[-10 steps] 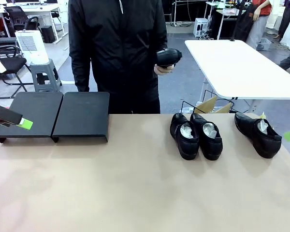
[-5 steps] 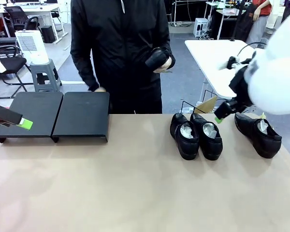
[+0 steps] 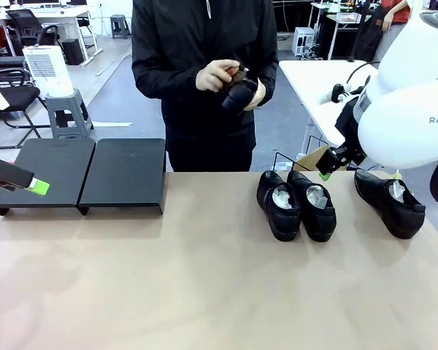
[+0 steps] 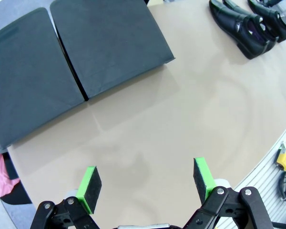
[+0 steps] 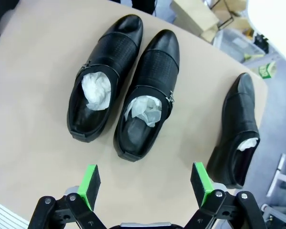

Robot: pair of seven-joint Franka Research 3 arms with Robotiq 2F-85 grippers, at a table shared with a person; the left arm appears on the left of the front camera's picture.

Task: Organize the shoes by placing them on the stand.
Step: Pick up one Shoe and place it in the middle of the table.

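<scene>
Dark letters "RANK" on white right arm (image 3: 412, 109) casing, cut off at picture edge.

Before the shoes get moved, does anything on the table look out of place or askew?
One shoe lies alone, apart from the side-by-side pair; a fourth shoe is in the person's hands. Nothing looks tipped or damaged.

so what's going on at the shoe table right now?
A person's hands hold one shoe at the far side. The other three sit on the table: a pair side by side, a lone shoe apart. The right gripper hovers open above the pair. The left gripper hangs open near the stand; no shoe is on it yet.
</scene>
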